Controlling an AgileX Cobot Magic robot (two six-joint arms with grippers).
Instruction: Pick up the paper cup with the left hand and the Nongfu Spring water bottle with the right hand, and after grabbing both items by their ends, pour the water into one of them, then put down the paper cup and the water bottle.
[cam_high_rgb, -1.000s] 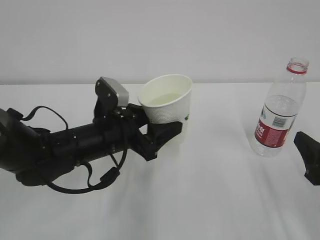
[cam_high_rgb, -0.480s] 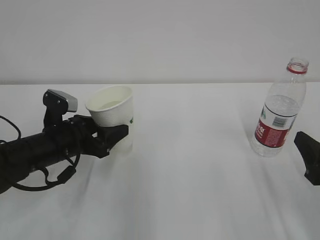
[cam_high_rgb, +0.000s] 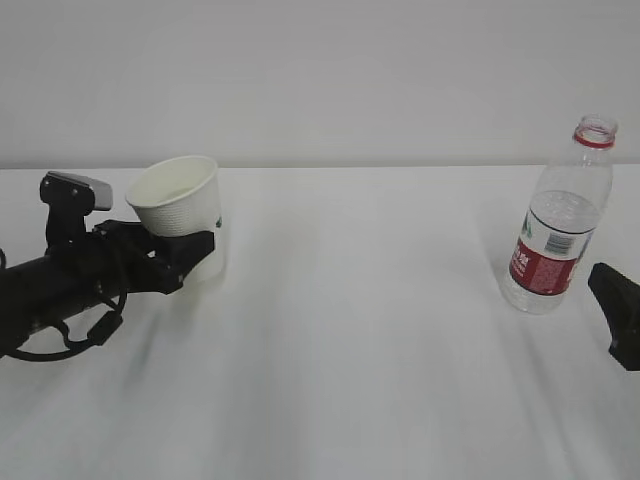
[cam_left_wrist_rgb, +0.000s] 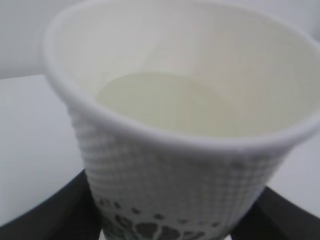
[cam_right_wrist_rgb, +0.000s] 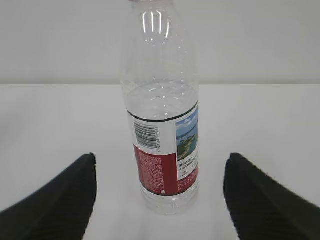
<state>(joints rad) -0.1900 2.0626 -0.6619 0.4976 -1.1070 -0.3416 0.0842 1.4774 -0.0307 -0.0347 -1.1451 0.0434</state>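
Fingers of the left hand pinch the paper cup, tilted, water inside. Right hand fingers spread, clear of the water bottle standing on the counter. Judged step: setting the cup down; next calls for levelling it.

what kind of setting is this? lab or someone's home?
Probably a lab or test bench, not a home: a plain white table against a bare white wall, holding only a paper cup gripped by the left gripper, plus a bottle. No household items in view.

White dimpled paper cup far left; uncapped Nongfu Spring water bottle upright, right.
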